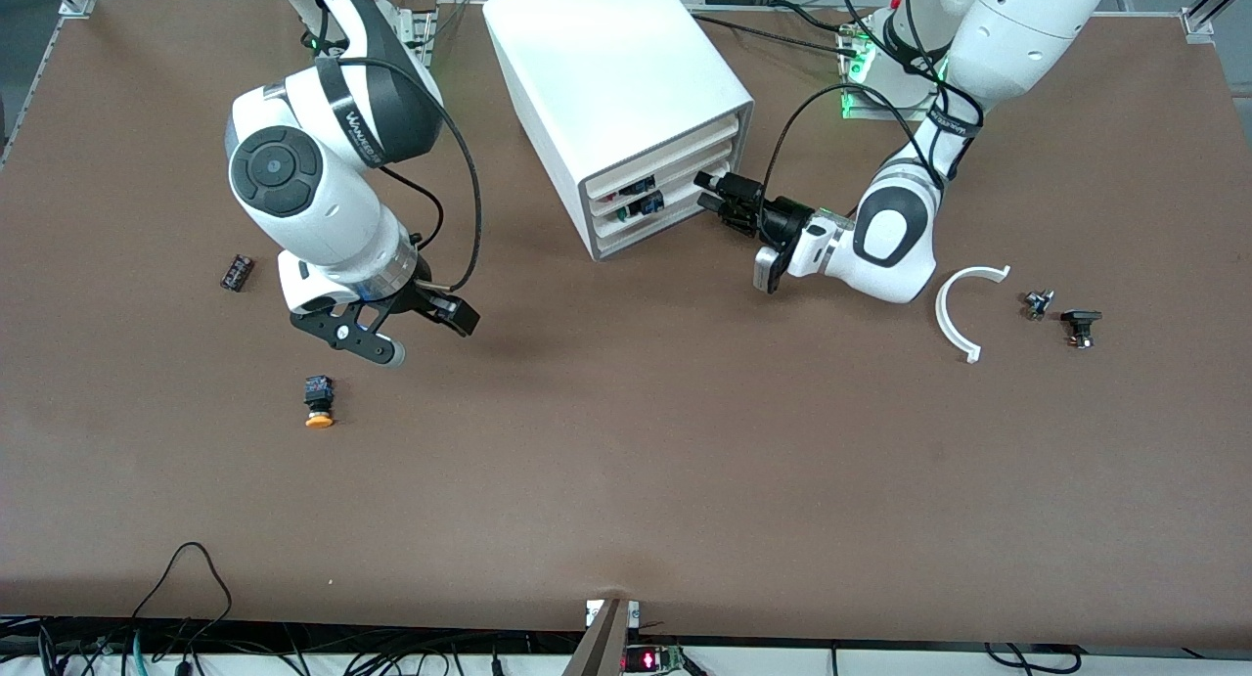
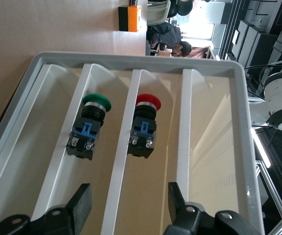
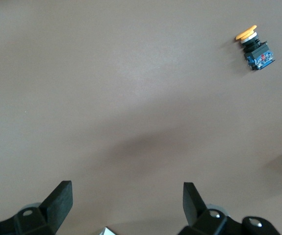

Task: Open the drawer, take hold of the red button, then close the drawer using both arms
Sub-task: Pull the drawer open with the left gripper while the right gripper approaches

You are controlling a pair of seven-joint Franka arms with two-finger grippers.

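Through the left wrist camera I look into the open front of the white cabinet, split into long compartments: the button (image 2: 144, 126) with its red cap lies in one, a green-capped button (image 2: 89, 128) in the compartment next to it. My left gripper (image 1: 711, 191) sits at the cabinet (image 1: 611, 89) front with its fingers (image 2: 79, 205) spread wide, holding nothing. My right gripper (image 1: 423, 334) waits, even wider and empty, over bare table (image 1: 685, 441) near the orange-capped button (image 1: 318, 402).
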